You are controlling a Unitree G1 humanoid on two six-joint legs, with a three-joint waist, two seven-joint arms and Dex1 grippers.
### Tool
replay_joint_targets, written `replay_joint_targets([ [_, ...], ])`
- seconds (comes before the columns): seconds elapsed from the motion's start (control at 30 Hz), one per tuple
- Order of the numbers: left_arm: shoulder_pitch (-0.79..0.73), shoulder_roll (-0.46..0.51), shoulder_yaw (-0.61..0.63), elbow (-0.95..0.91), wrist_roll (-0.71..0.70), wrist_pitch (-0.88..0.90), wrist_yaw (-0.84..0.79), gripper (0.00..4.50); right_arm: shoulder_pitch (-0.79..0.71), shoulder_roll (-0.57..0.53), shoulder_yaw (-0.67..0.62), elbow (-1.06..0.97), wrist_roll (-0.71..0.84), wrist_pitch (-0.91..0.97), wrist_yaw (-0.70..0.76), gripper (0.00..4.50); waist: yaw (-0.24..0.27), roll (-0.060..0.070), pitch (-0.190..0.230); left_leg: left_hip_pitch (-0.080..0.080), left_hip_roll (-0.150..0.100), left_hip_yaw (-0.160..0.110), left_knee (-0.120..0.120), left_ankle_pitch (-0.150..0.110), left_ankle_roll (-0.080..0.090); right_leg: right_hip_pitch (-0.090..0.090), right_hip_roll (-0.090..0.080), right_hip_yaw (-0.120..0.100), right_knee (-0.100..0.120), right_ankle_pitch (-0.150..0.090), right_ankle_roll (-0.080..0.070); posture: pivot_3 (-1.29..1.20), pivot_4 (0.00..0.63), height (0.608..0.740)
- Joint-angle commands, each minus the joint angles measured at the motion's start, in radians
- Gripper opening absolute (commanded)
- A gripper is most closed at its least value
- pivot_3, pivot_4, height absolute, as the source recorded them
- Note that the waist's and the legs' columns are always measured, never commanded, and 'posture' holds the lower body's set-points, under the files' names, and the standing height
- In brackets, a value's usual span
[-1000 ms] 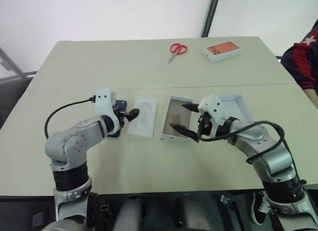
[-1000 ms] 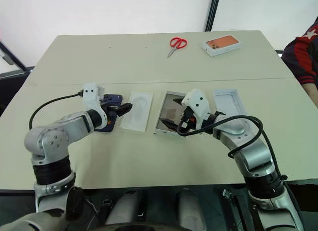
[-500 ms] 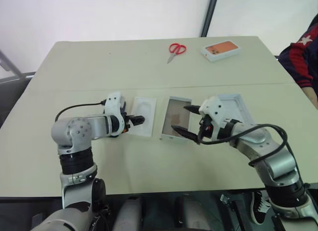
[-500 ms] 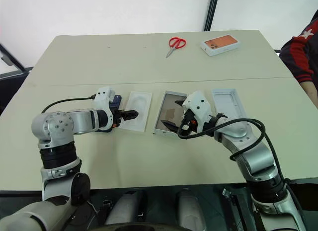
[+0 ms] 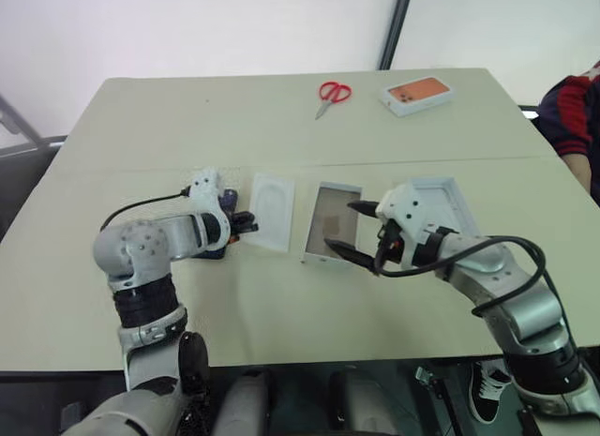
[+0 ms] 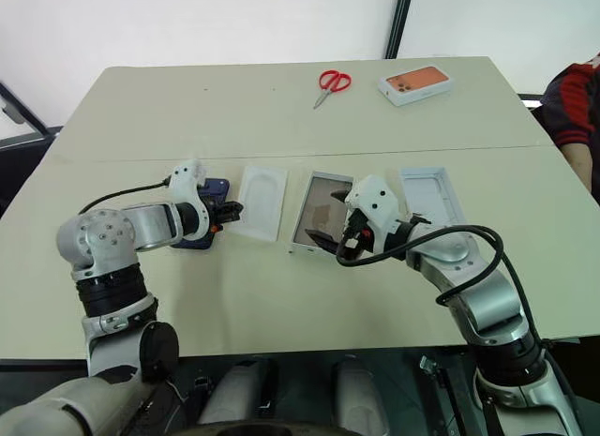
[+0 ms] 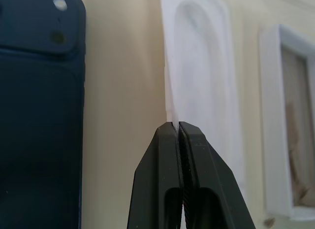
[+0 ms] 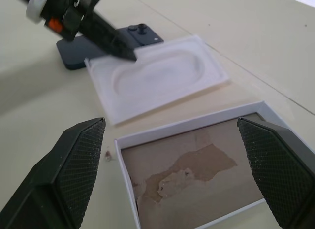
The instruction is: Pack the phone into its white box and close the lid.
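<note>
The dark navy phone (image 7: 39,115) lies back up on the table, left of a flat white insert (image 5: 272,211) with an oval recess. My left gripper (image 7: 178,128) is shut on the insert's near left edge, beside the phone (image 6: 214,187). The white box (image 5: 333,216), open with its tan floor showing, lies right of the insert. My right gripper (image 5: 342,223) hovers open over the box's near half, with nothing in it. The lid (image 6: 433,194) lies inside up to the right of the box, partly behind my right hand.
Red-handled scissors (image 5: 335,92) and an orange-topped box (image 5: 419,94) lie at the table's far side. A person's striped sleeve (image 5: 572,112) shows at the right edge. A seam (image 5: 112,164) runs across the table behind the boxes.
My left gripper has gone from open to shut, pinching the insert's edge, and its arm has swung in. The right gripper has stayed open in place. The person's sleeve has drawn back.
</note>
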Motion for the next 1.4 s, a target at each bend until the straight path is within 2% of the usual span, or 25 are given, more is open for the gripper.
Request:
replay_joint_targets([
  [0.03,-0.098,-0.041,0.138,-0.044,-0.050,0.020,-0.027,0.05,0.002,-0.047,-0.062,-0.006,0.001,-0.017,0.028,4.50,0.002,-0.001,0.001,-0.001,0.000,0.000,0.000,0.000,0.000,0.000,0.000,0.000,0.000,0.000,0.000,0.00,0.150,0.740],
  [0.1,-0.118,-0.063,0.144,-0.047,-0.078,0.029,-0.032,0.05,0.012,-0.071,-0.082,0.005,0.000,-0.024,0.043,4.50,0.003,-0.001,0.001,-0.001,-0.001,0.000,0.001,0.000,0.000,0.000,0.000,-0.001,-0.001,0.000,0.000,0.00,0.150,0.740],
  [0.2,-0.118,-0.125,0.071,-0.053,-0.150,0.030,-0.020,0.05,0.039,-0.118,-0.127,0.030,-0.012,-0.041,0.066,4.50,0.008,-0.001,0.001,-0.001,0.000,-0.001,0.001,0.000,0.000,0.002,-0.001,-0.001,-0.002,0.000,0.000,0.00,0.150,0.740],
  [0.4,-0.109,-0.240,-0.028,-0.015,-0.176,0.030,0.028,0.05,0.069,-0.151,-0.171,0.049,-0.020,-0.065,0.075,4.50,0.008,-0.002,0.001,0.000,-0.001,0.000,0.001,0.000,0.000,0.002,-0.001,-0.001,-0.001,0.000,0.000,0.00,0.150,0.740],
  [0.57,-0.110,-0.280,-0.075,0.021,-0.149,0.030,0.062,0.05,0.093,-0.156,-0.193,0.040,-0.025,-0.070,0.076,4.50,0.002,-0.002,0.001,0.000,-0.001,0.000,0.001,0.000,0.000,0.002,0.000,-0.001,-0.001,0.000,0.000,0.00,0.150,0.740],
  [0.97,-0.075,-0.297,-0.129,0.017,-0.082,0.030,0.073,0.05,0.115,-0.151,-0.201,0.021,-0.034,-0.069,0.068,4.50,0.003,-0.002,0.001,0.000,-0.001,0.000,0.001,0.000,0.000,0.002,0.000,-0.001,-0.001,0.000,0.000,0.00,0.150,0.740],
  [1.07,-0.067,-0.299,-0.129,0.012,-0.068,0.030,0.071,0.93,0.101,-0.150,-0.194,0.026,-0.034,-0.069,0.072,4.50,0.003,-0.002,0.001,0.000,-0.001,0.000,0.001,0.000,0.000,0.002,0.000,-0.001,-0.001,0.000,0.000,0.00,0.150,0.740],
  [1.1,-0.067,-0.299,-0.127,0.009,-0.068,0.030,0.069,1.35,0.097,-0.150,-0.192,0.028,-0.035,-0.069,0.074,4.50,0.003,-0.002,0.001,0.000,-0.001,0.000,0.001,0.000,-0.001,0.002,0.000,-0.001,-0.001,0.000,0.000,0.00,0.150,0.740],
  [1.27,-0.058,-0.286,-0.109,-0.010,-0.090,0.030,0.052,3.83,0.065,-0.136,-0.167,0.035,-0.040,-0.066,0.071,4.50,0.002,-0.002,0.001,0.000,-0.001,0.000,0.001,0.000,-0.001,0.002,0.000,-0.001,-0.001,0.000,0.000,0.00,0.150,0.740],
  [1.4,-0.050,-0.238,-0.076,-0.035,-0.106,0.030,0.024,3.83,0.022,-0.118,-0.133,0.036,-0.041,-0.046,0.060,4.50,0.001,-0.002,0.001,0.001,-0.001,-0.001,0.001,0.002,-0.003,0.002,0.000,-0.001,-0.001,0.000,0.000,0.00,0.150,0.740],
])
